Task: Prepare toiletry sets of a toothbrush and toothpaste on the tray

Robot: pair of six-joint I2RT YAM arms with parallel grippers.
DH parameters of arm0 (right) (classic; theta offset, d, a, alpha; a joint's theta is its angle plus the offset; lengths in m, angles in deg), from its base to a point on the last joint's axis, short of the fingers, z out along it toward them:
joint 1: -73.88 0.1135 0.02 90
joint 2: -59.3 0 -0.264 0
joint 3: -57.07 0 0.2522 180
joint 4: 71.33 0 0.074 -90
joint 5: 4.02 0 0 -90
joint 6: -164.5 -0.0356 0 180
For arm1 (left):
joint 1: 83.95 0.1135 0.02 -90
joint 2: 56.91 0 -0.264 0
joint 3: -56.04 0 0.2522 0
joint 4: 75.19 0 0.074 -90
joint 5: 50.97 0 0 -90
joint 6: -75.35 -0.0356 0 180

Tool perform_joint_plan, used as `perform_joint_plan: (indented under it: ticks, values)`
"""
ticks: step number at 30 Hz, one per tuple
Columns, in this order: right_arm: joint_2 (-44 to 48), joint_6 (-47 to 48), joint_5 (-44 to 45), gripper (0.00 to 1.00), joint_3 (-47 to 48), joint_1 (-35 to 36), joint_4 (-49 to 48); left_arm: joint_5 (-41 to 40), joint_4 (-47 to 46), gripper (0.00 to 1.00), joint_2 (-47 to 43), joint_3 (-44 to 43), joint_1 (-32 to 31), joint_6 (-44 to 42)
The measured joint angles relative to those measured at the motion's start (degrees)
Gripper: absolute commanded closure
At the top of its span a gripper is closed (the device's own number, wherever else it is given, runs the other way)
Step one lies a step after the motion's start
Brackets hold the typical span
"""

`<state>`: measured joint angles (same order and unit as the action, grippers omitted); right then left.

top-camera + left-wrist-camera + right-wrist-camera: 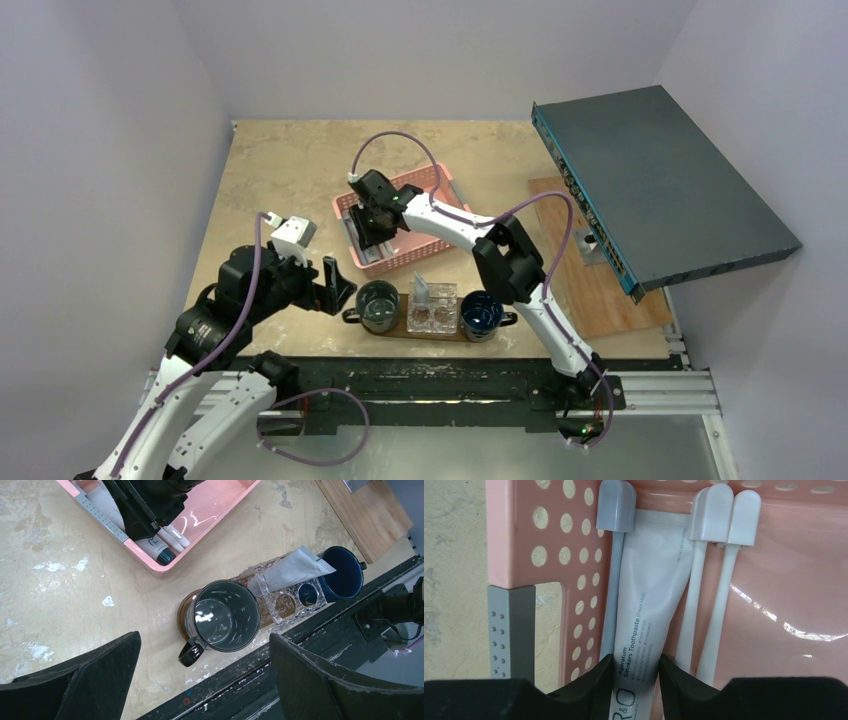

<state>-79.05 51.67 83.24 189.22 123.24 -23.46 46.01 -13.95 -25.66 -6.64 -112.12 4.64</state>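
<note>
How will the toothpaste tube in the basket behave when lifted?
Probably soft: the tube looks flat and crimped at its end, so it may flex between the right gripper's fingers. Likely light, being so thin. The toothbrushes alongside may shift with it.

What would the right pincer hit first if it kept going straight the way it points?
The toothpaste tube. The right pincer points into the pink basket with a finger on either side of that tube, so it would likely press onto the tube, then the basket's floor. Whether the fingers already touch it is unclear.
</note>
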Motion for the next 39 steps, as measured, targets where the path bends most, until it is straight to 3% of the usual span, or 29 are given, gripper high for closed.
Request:
perform_joint_plan:
  ticks: [6,7,8,9,39]
  values:
    - [0.0,-0.1,0.2,0.62,0.0,0.0,-0.3,0.0,0.0,0.00,0.0,0.0,0.0,0.0]
    - [0.0,-0.1,0.3,0.84,0.0,0.0,-0.3,0.0,0.0,0.00,0.0,0.0,0.0,0.0]
    - [0.1,-0.1,0.3,0.98,0.0,0.0,-0.3,0.0,0.0,0.00,0.0,0.0,0.0,0.0]
    - [0.2,0.2,0.4,1.00,-0.1,0.0,-0.3,0.0,0.0,0.00,0.0,0.0,0.0,0.0]
    - [21.0,1.4,11.5,1.00,-13.0,0.0,-3.4,0.5,-0.2,0.00,0.4,0.0,0.0,0.0]
